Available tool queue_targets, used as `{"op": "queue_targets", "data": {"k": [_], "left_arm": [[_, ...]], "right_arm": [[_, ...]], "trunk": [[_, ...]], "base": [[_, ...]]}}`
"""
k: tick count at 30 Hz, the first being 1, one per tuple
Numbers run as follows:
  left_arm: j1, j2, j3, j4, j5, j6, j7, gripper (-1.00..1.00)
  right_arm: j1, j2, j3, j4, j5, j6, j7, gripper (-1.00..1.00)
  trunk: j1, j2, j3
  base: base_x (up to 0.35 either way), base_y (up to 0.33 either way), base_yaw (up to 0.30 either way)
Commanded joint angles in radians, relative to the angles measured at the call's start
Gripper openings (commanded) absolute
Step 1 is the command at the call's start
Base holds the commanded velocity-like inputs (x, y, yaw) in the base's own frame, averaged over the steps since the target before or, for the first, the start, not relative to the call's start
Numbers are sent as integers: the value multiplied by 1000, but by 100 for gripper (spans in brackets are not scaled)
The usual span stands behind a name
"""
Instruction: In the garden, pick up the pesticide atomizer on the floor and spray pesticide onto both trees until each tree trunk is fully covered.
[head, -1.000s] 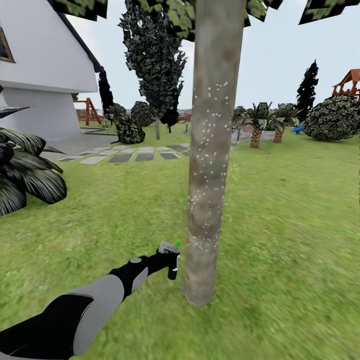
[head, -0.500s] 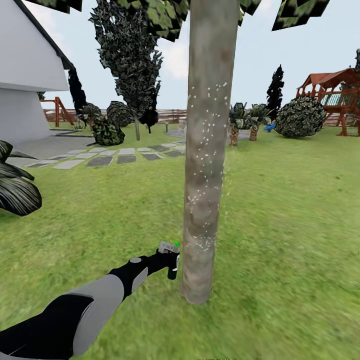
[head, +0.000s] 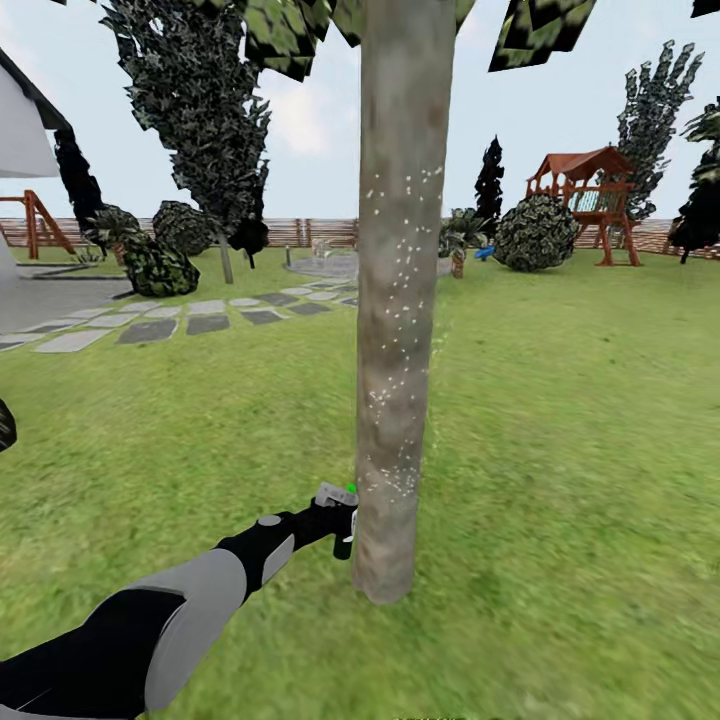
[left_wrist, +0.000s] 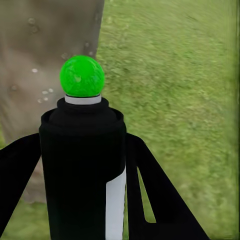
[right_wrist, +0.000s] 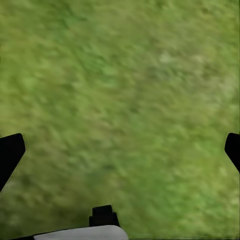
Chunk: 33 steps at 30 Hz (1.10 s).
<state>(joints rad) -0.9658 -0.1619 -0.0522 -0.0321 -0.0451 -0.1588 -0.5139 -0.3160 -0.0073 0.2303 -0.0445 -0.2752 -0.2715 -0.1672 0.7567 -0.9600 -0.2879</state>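
Your left gripper (head: 338, 520) is clamped on the pesticide atomizer (head: 342, 518), held upright just beside the base of the tree trunk (head: 396, 300); in the left wrist view the fingers (left_wrist: 150, 190) flank the black body, green spot uppermost; white droplets speckle the trunk's bark; your right gripper (right_wrist: 120, 150) hangs with fingers spread wide over bare lawn (right_wrist: 125, 90), grasping nothing.

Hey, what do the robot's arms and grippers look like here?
The left arm has a glossy black shell with grey panels and a small grey disc near the wrist. The left gripper has flat black fingers, one with a slot. The right gripper shows black fingertips and a white base.
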Motion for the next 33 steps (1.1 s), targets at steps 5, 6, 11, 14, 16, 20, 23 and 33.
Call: {"op": "queue_targets", "data": {"k": [5,6,11,14,16,20,23,33], "left_arm": [[0,23,2,0,1,3,0,-100],[0,27,2,0,1,4,1,-100],[0,33,2,0,1,4,1,-100],[0,33,2,0,1,4,1,-100],[0,33,2,0,1,4,1,-100],[0,33,2,0,1,4,2,-100],[0,33,2,0,1,4,2,-100],[1,33,2,0,1,4,2,-100]], "right_arm": [[0,-1,0,1,0,0,0,100],[0,-1,0,1,0,0,0,100],[0,-1,0,1,0,0,0,100],[0,-1,0,1,1,0,0,100],[0,-1,0,1,0,0,0,100],[0,-1,0,1,0,0,0,100],[0,-1,0,2,1,0,0,100],[0,0,0,1,0,0,0,100]], "trunk": [[0,0,0],[0,0,0],[0,0,0],[0,0,0],[0,0,0],[0,0,0],[0,0,0],[0,0,0]], "base": [[0,350,-300],[0,350,-300],[0,350,-300],[0,350,-300],[0,350,-300],[0,350,-300],[0,350,-300],[0,350,-300]]}}
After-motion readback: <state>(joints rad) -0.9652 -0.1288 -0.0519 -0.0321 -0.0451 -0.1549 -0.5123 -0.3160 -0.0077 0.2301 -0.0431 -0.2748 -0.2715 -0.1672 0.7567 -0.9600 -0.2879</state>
